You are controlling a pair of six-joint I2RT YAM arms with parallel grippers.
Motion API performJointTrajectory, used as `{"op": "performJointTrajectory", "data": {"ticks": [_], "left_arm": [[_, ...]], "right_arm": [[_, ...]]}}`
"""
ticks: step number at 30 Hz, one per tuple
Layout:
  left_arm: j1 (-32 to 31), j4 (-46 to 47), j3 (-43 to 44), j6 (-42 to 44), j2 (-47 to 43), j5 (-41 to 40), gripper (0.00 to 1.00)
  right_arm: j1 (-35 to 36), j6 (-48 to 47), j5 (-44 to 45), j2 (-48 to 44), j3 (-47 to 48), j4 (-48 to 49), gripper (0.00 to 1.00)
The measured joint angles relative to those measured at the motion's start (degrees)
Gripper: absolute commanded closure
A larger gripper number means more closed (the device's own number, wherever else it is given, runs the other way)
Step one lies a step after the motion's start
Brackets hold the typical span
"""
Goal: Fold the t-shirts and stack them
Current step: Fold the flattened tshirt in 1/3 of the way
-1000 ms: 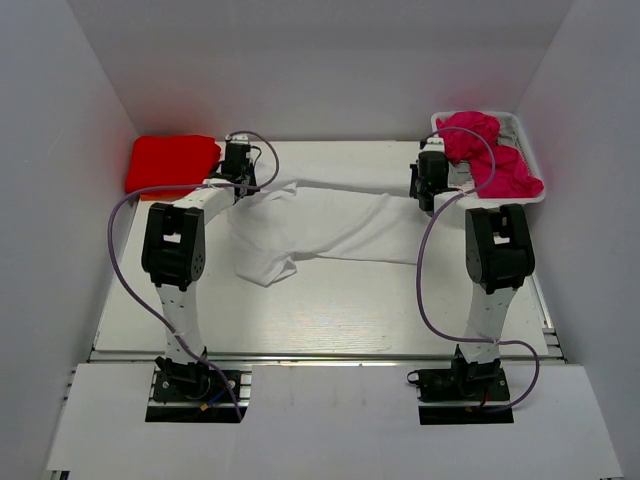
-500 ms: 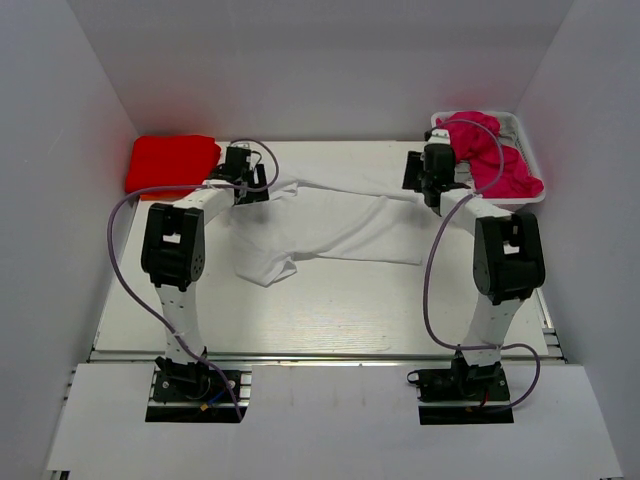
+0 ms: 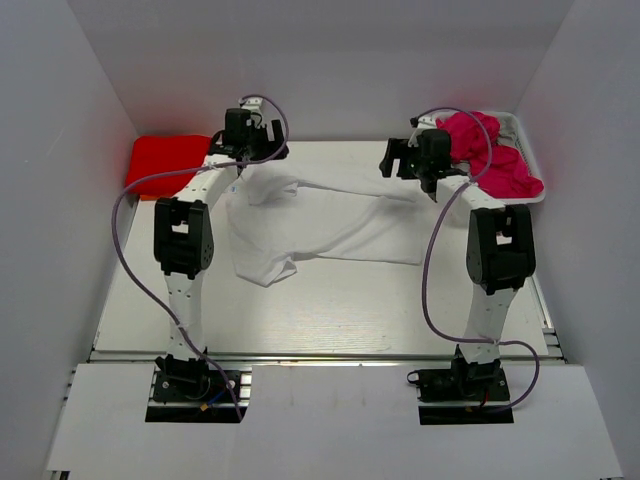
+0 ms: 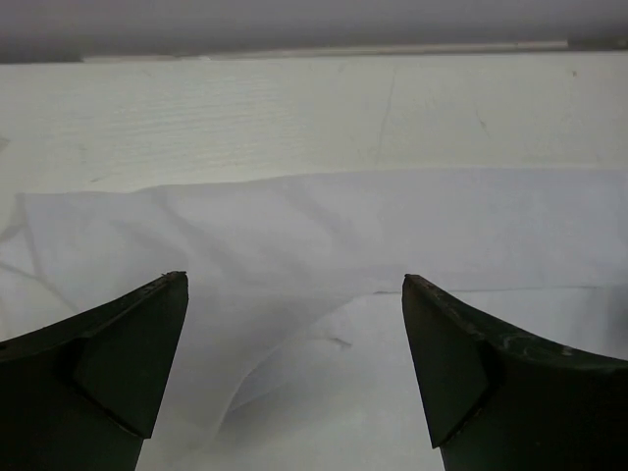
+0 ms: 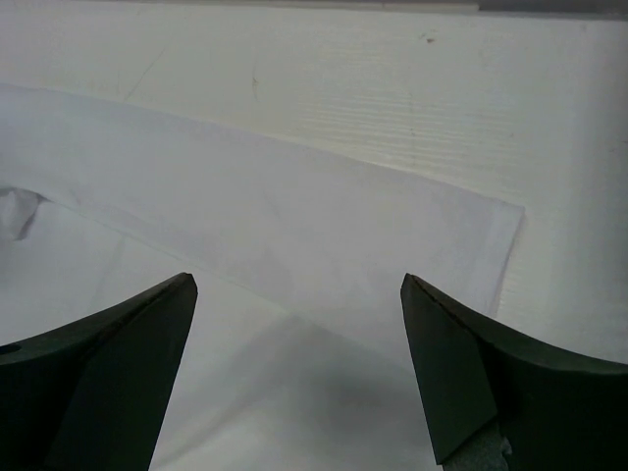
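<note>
While my left gripper (image 4: 294, 278) and right gripper (image 5: 297, 279) hang wide open and empty, the white shirt (image 3: 330, 215) lies just under both, long axis running between them.

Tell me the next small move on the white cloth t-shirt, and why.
Probably send the left gripper to the white cloth t-shirt's bunched near-left corner and pull it flat. Both it and the right gripper hang open over the far edge, which lies smooth, while that corner is rumpled.

White t-shirt (image 4: 324, 235) partly beyond wrist-view edges
</note>
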Motion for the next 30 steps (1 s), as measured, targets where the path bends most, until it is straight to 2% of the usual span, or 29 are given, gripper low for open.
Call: {"op": "performJointTrajectory", "data": {"ticks": [8, 14, 24, 30], "left_arm": [[0.0, 0.85, -1.57, 0.0, 9.84, 9.92, 0.0], [0.13, 5.92, -5.88, -0.33, 9.46, 12.7, 0.0], [0.2, 3.15, -4.24, -0.15, 9.44, 11.76, 0.0], [-0.31, -3.76, -2.89, 1.16, 5.22, 4.66, 0.0]], "right_arm": [[-0.02, 2.71, -1.9, 6.25, 0.2, -1.05, 0.1], [-0.07, 4.44, -2.08, 7.65, 0.07, -1.38, 0.1], [-0.07, 4.52, -1.86, 7.61, 0.07, -2.71, 0.1], [-0.07, 3.78, -0.5, 1.46, -2.58, -4.92, 0.1]]}}
